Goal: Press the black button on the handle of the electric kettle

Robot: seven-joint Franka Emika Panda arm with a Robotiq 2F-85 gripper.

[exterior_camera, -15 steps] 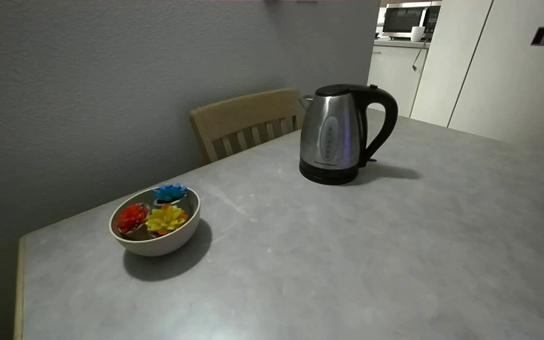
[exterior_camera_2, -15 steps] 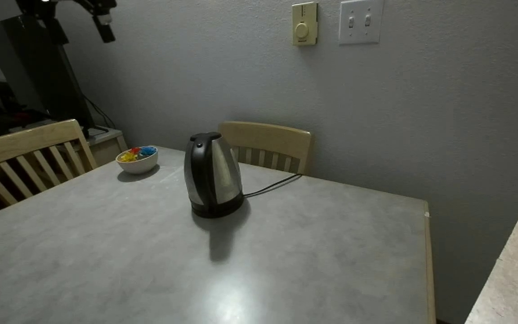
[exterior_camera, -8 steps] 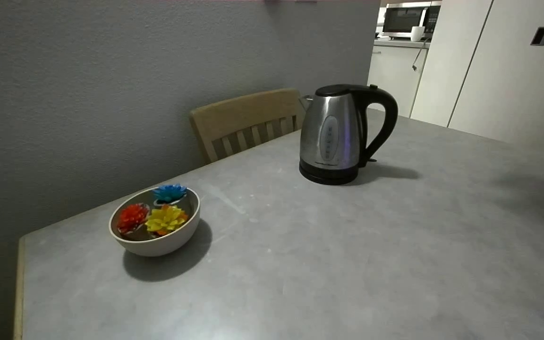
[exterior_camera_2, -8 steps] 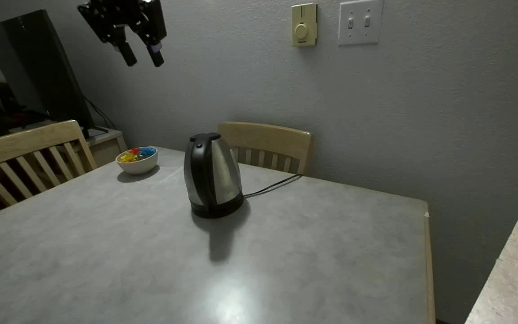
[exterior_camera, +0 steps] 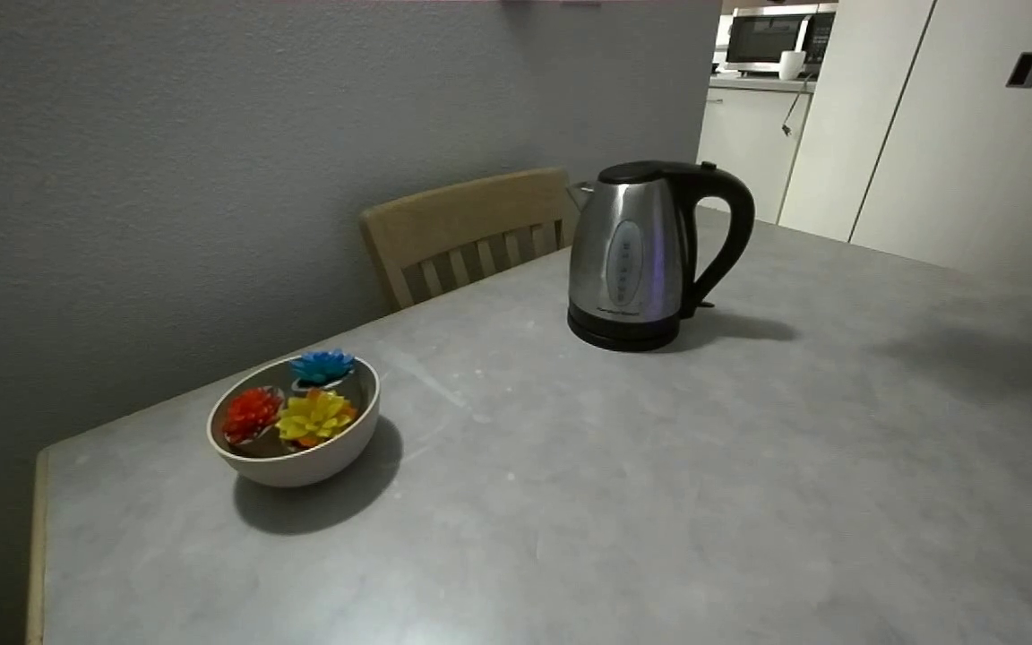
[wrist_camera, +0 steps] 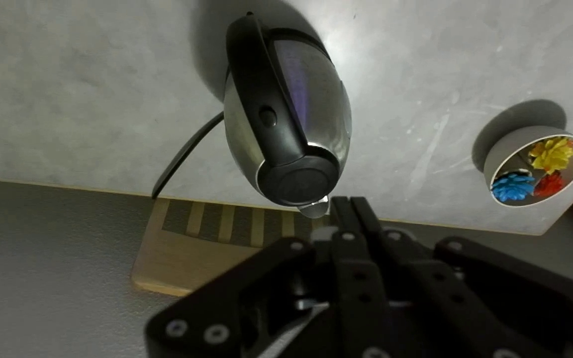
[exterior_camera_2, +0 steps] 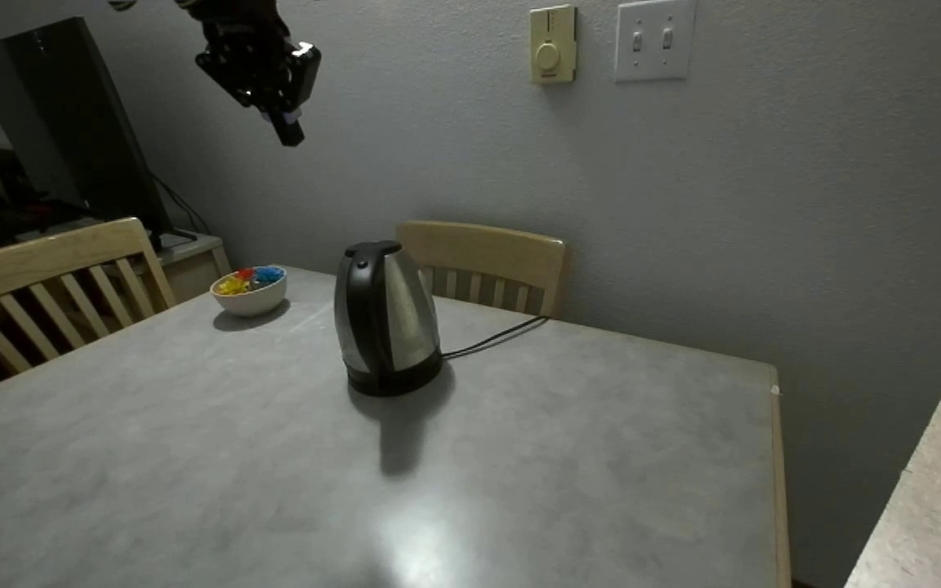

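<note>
Bowl (exterior_camera: 323, 466) of red, yellow and blue flowers (exterior_camera: 314, 417), and a steel electric kettle (exterior_camera: 628, 269), both on a gray counter (exterior_camera: 570, 502).
The black button (wrist_camera: 268, 116) sits on top of the handle (wrist_camera: 250, 64), near the lid (wrist_camera: 299, 181); in midair, well apart from the electric kettle, the fingers (wrist_camera: 344, 219) are pressed together. Past the counter's edge, a wooden chair (exterior_camera: 471, 213) stands before a gray wall (exterior_camera: 211, 179). Only an exterior view shows a microwave (exterior_camera: 765, 40) and white cup (exterior_camera: 792, 64).

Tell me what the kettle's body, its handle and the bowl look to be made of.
Kettle's body: likely brushed stainless steel, given its silvery, softly streaked reflections.
Handle: probably black plastic, smooth and semi-glossy, judging by its soft sheen.
Bowl: off-white and matte-looking, without sharp reflections; ceramic or plastic, I can't tell.
</note>
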